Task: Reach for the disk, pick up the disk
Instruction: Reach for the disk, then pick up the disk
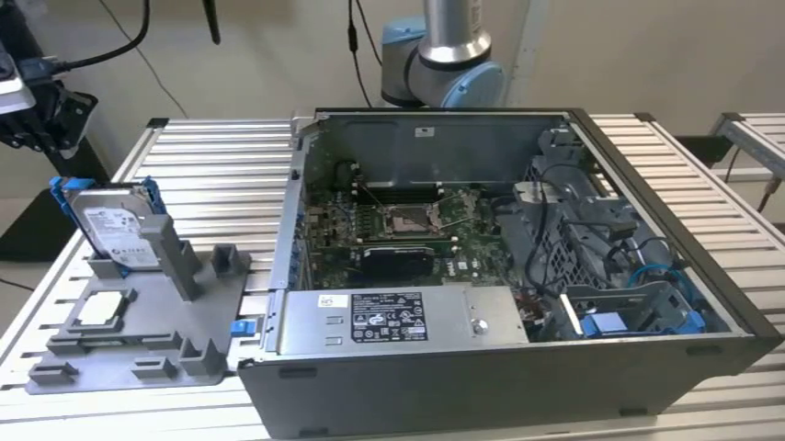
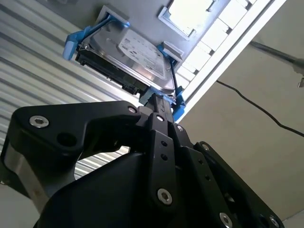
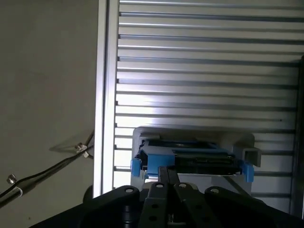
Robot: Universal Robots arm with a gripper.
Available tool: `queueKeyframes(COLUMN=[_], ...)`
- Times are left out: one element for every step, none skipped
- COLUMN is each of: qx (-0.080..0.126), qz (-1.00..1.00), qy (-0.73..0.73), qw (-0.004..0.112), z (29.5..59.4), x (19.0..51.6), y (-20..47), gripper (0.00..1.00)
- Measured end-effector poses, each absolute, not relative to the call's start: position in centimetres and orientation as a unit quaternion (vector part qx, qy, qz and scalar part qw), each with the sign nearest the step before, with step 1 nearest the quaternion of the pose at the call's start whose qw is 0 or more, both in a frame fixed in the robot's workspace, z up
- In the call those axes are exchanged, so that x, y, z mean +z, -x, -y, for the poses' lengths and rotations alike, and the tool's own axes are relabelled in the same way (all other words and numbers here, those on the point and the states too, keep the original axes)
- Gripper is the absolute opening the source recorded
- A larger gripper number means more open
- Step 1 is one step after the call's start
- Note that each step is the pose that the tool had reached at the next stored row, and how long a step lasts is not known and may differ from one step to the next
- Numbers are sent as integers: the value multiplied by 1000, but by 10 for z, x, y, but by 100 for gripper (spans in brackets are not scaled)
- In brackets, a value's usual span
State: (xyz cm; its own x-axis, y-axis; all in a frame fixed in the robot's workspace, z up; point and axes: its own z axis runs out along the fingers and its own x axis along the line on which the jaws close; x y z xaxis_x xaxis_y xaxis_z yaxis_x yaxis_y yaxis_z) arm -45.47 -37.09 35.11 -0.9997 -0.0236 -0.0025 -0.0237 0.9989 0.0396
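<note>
The disk (image 1: 117, 225), a silver-grey drive with a white label in a blue caddy, stands on edge in a slot of a grey holder (image 1: 147, 354) at the exterior view's left. My black gripper (image 1: 31, 119) hangs above and to the left of it, apart from it. In both wrist views the disk (image 2: 137, 54) (image 3: 190, 159) lies just beyond my fingertips. The gripper (image 2: 159, 100) (image 3: 166, 172) is shut, its two fingers pressed together with nothing between them.
A flat silvery chip (image 1: 101, 308) lies on the same holder. An open computer case (image 1: 663, 367) with a grey metal box (image 1: 392, 317) fills the middle of the slatted metal table (image 1: 209, 165). Cables hang past the table's edge beside the gripper.
</note>
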Motion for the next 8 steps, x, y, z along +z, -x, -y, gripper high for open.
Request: queueKeyframes(qx=[20, 20, 20, 20, 20, 20, 20, 20], qz=[-1000, -999, -999, -999, -998, -998, -997, -996], qy=[19, 28, 37, 47, 55, 64, 74, 83], qw=[1, 1, 1, 0, 0, 0, 0, 0], z=[371, 371, 371, 371, 371, 371, 371, 371], x=[351, 351, 351, 351, 351, 351, 351, 351], y=[455, 455, 455, 455, 455, 455, 455, 455], gripper=[0, 0, 0, 0, 0, 0, 0, 0])
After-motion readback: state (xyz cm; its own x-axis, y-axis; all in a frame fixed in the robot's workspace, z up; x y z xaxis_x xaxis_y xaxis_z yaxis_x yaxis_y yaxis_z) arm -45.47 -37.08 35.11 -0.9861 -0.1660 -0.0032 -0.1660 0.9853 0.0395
